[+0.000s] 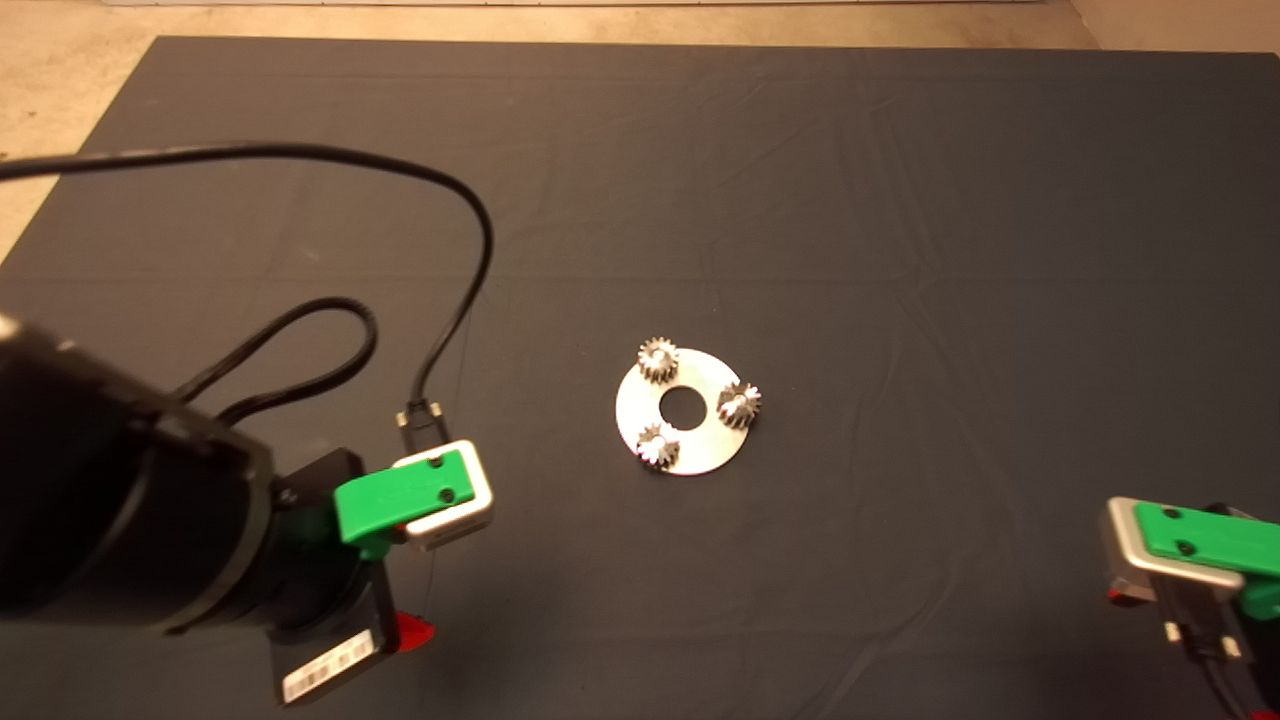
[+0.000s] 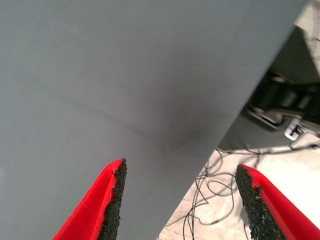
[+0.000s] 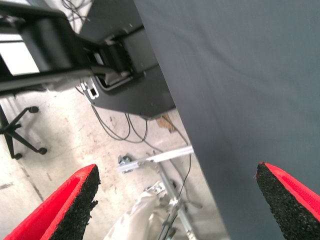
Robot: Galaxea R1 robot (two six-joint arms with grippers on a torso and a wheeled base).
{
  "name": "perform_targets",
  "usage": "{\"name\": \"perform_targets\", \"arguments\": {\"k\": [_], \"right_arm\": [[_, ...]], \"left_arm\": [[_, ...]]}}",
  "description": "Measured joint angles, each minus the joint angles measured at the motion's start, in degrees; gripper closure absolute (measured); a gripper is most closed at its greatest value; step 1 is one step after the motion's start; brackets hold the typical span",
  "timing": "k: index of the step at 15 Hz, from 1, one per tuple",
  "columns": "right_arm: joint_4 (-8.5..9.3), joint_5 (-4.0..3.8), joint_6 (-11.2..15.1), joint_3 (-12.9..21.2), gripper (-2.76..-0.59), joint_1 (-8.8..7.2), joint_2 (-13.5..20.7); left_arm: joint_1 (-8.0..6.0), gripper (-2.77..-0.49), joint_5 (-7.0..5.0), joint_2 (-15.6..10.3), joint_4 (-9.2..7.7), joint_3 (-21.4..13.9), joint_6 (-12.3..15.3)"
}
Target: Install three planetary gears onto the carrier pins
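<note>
A flat silver disc [image 1: 700, 440] with a central hole lies at the middle of the dark mat. Three small toothed planetary gears sit on it, one at the back [image 1: 657, 359], one at the right [image 1: 739, 402] and one at the front left [image 1: 657, 444]. The carrier pins are hidden under the gears. My left gripper [image 2: 180, 200] hangs over the mat's front left edge, well left of the disc, open and empty. My right gripper [image 3: 175, 200] waits at the lower right corner, open and empty.
A black cable [image 1: 300, 160] loops across the left half of the mat [image 1: 900, 200] from the left arm. Past the mat's edge the wrist views show floor with loose wires [image 2: 215, 190] and a metal stand [image 3: 160, 165].
</note>
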State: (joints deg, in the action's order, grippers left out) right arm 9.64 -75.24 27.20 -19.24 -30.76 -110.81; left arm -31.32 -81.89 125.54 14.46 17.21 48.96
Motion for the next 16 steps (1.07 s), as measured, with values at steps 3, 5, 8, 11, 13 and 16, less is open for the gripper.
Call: {"name": "perform_targets", "arguments": {"k": [3,5,8,11,13,16], "right_arm": [[-1.86,1.20,2.77,0.00,-2.33,2.51,-1.89],[-6.18,0.93,3.42,0.00,-2.33,8.00,-1.93],[-9.77,-0.12,4.46,0.00,-2.33,10.73,-4.70],[-12.98,-3.50,4.71,0.00,-2.33,11.22,-7.84],[-16.80,-4.73,5.76,-0.02,-2.33,11.39,-13.27],[-20.44,-7.04,9.13,-0.02,-2.33,11.87,-21.50]], "left_arm": [[4.25,-1.47,-1.04,-1.09,3.02,-1.45,1.17],[8.33,-1.47,-0.93,0.07,9.06,-1.48,3.45],[11.59,-1.47,-1.57,6.33,12.39,-1.47,6.94],[12.01,-1.48,-5.37,9.46,14.56,-1.45,7.62],[12.12,-1.48,-5.39,9.61,15.19,-1.45,7.62],[12.17,-1.48,-5.59,9.31,15.55,-1.45,7.63]]}}
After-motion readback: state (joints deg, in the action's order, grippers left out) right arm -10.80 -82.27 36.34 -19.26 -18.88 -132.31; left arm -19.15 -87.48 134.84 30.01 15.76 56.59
